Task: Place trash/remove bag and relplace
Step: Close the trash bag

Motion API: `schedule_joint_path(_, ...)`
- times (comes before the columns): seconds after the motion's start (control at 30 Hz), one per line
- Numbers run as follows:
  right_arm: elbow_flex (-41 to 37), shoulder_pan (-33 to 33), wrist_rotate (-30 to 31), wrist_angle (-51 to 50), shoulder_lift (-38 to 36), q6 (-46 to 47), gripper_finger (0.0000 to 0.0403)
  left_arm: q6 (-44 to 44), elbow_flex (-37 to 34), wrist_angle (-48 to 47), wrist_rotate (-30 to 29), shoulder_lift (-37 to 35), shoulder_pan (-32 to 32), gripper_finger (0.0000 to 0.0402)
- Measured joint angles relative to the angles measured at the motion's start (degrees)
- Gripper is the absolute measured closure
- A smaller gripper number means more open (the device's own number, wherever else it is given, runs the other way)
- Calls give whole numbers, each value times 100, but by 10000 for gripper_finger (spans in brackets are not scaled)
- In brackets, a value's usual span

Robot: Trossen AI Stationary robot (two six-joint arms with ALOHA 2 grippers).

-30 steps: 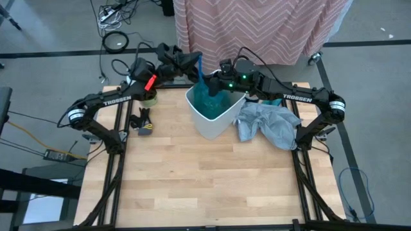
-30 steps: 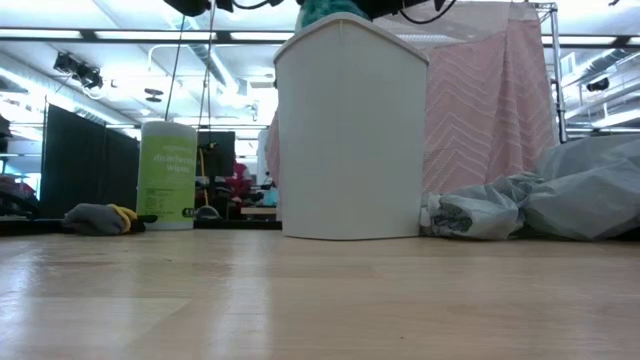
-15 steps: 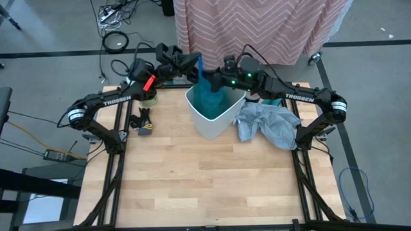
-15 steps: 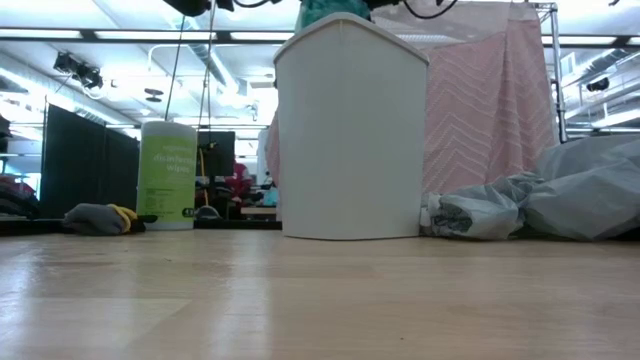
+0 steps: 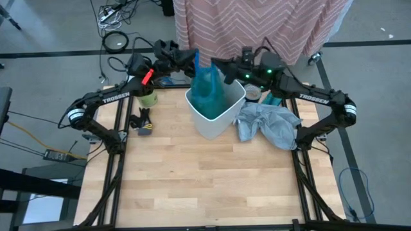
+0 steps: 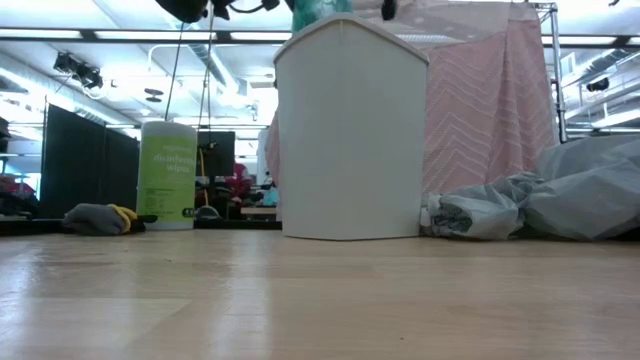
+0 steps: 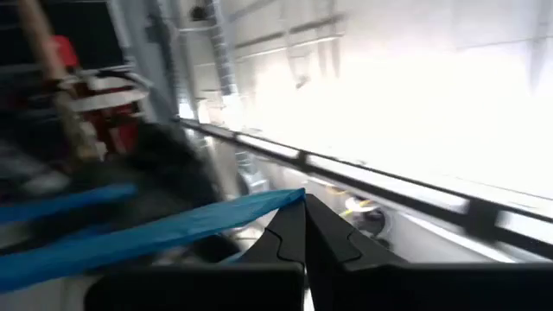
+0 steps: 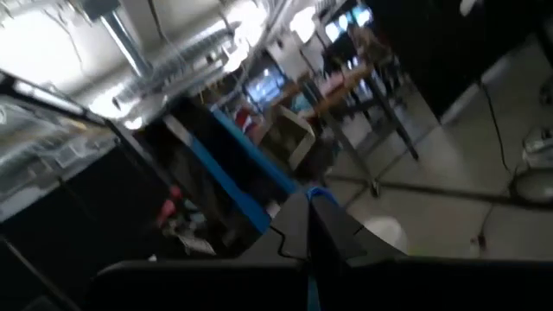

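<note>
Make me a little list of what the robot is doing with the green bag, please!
bag: teal-green liner, partly lifted out of the bin
bin: small white bin, upright near the table's back edge
left gripper: shut on the bag's blue strap, above the bin
right gripper: shut on the bag's other side
grey bag: crumpled, lying right of the bin
wipes tub: green, left of the bin

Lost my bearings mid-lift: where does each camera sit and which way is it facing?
High: overhead, slanting down; both arms, left gripper and right gripper pinching the bag over the bin.
Low: table height, level; bin, arms at top.
Left wrist: along its shut fingers, bag strip.
Right wrist: along its shut fingers, roomward.
High and low share the bin.
</note>
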Motion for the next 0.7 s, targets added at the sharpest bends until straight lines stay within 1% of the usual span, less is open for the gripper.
schedule_joint_path(0.17, 0, 0, 124, 205, -167, -140, 403, 424, 0, -594, 228, 4, -239, 400)
schedule_joint_path(0.3, 0, 19, 120, 267, -162, -110, 403, 716, 0, -910, 239, 13, -337, 400)
schedule_joint_path(0.43, 0, 158, 71, 302, -91, -107, 403, 819, 0, -929, 241, 13, -337, 400)
schedule_joint_path(0.7, 4, 275, -25, 873, 39, -18, 403, 829, 0, -979, 211, 13, -359, 400)
